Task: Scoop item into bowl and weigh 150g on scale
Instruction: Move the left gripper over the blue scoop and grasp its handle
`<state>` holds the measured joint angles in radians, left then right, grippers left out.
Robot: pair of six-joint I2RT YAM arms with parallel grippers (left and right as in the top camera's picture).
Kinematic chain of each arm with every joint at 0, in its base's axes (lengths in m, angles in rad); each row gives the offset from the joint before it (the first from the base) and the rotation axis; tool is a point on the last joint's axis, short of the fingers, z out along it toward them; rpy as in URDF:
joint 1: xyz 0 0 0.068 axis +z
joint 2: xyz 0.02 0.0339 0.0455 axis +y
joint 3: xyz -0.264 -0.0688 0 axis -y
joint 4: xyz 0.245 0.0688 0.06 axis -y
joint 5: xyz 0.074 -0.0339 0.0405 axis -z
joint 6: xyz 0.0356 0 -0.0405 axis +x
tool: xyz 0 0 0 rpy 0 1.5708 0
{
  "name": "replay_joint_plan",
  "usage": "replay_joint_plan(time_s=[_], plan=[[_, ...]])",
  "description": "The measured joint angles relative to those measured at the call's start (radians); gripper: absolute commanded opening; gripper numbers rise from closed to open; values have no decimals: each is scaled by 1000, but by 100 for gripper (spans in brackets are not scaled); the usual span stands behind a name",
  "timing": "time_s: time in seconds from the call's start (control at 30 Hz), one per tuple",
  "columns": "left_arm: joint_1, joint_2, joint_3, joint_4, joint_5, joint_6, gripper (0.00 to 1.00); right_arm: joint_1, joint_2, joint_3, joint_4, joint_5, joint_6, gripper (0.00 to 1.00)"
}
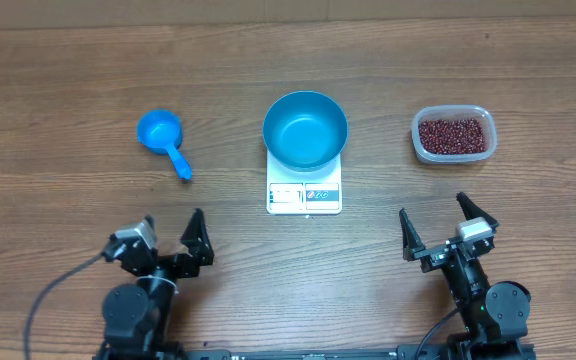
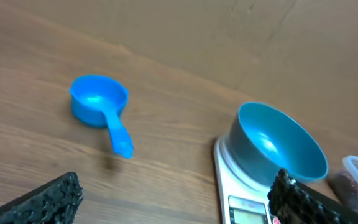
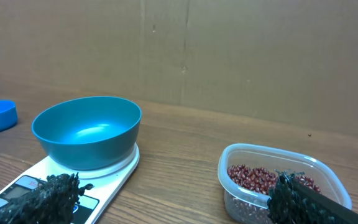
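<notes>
Both of my grippers are open wide and hold nothing. The left gripper (image 1: 173, 222) and the right gripper (image 1: 433, 210) are held up high at my edge of the table (image 1: 68, 70). The bowl (image 1: 305, 135) stands on the scale (image 1: 304, 197) in the middle. The bowl is empty, so I think no scooping is done yet. The beans (image 1: 453, 134) are all in the clear tub (image 1: 417, 143) on the right, out past my right gripper and apart from it. The scoop (image 1: 161, 132) lies on the left, out past my left gripper, with bare table between them. This matters most for my next move: the scoop's cup is at the far end and its handle (image 1: 179, 163) points back toward me, leaning a little toward the bowl. So my left arm is the near one, and I think it should reach forward and pinch the handle across its thin side. The hard part is that the scoop is on one side of the bowl and the beans are on the other, well apart. The scale has a small screen and some marks on the edge near me, but they are too small to read. I see no names on the bowl, scoop or tub.
</notes>
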<state>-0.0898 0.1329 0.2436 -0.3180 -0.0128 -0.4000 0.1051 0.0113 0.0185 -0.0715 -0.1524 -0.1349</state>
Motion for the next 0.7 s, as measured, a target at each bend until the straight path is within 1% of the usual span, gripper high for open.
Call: replay_joint_plan(time_s=[0.1, 0.17, 0.2, 0.3, 0.33, 0.4, 0.43, 0.53, 0.6, 0.7], plan=[[0, 154, 174, -71, -30, 45, 100, 0, 0, 0, 0, 0, 0, 100], [0, 282, 301, -158, -45, 64, 100, 0, 0, 0, 0, 0, 0, 100], [0, 394, 401, -219, -53, 71, 100, 0, 0, 0, 0, 0, 0, 100], [0, 587, 565, -341, -61, 83, 100, 0, 0, 0, 0, 0, 0, 100], [0, 711, 665, -376, -64, 87, 100, 0, 0, 0, -1, 0, 0, 100], [0, 816, 751, -434, -66, 90, 100, 0, 0, 0, 0, 0, 0, 100], [0, 869, 792, -430, -62, 90, 100, 0, 0, 0, -1, 0, 0, 100], [0, 963, 835, -385, -40, 90, 100, 0, 0, 0, 0, 0, 0, 100], [0, 1015, 840, -397, 2, 89, 100, 0, 0, 0, 0, 0, 0, 100], [0, 1056, 840, -395, 24, 89, 99, 0, 0, 0, 0, 0, 0, 100]])
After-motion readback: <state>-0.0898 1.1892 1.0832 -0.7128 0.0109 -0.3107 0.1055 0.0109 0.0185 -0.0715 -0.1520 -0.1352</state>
